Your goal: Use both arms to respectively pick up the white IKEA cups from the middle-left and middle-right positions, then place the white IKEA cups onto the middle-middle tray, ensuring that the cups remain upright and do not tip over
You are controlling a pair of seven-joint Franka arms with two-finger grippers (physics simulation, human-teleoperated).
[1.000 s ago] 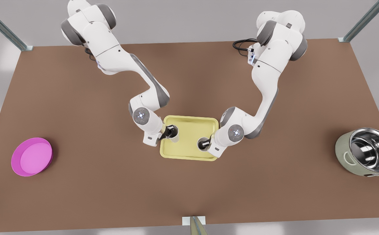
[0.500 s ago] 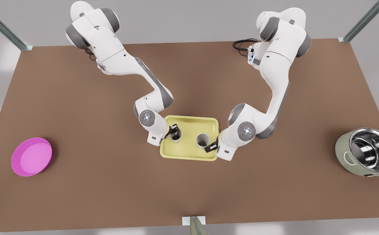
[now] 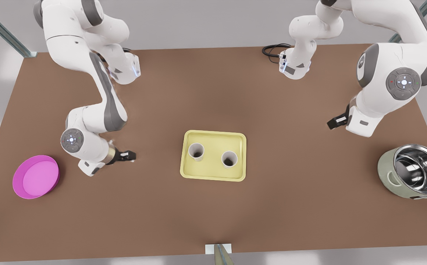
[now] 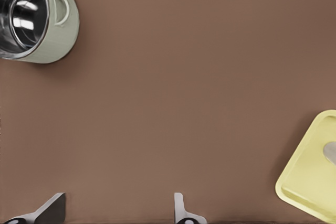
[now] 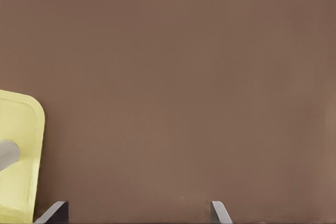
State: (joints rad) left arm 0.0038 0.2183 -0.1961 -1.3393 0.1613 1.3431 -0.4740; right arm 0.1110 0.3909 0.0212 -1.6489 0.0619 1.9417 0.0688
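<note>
Two white IKEA cups stand upright on the pale yellow tray (image 3: 213, 177): one cup (image 3: 196, 151) toward the front view's left, the other cup (image 3: 229, 159) toward its right. Neither is held. My right gripper (image 3: 128, 156) hangs open over bare table on the front view's left of the tray. My left gripper (image 3: 335, 122) is open, far off on the front view's right. In the left wrist view the open gripper (image 4: 115, 216) faces bare table, with a tray (image 4: 310, 182) corner at the edge. The right wrist view has the open gripper (image 5: 135, 214), the tray (image 5: 21, 129) and part of a cup (image 5: 8, 153).
A round magenta-pink dish (image 3: 36, 176) lies at the front view's far left. A steel-lined pale green pot (image 3: 412, 171) stands at the far right, also seen as the pot (image 4: 31, 14) in the left wrist view. A black cable (image 3: 272, 49) lies at the table's back edge.
Both grippers have let go of the cups and drawn back from the tray, one to each side. The cups stay upright on the tray.
</note>
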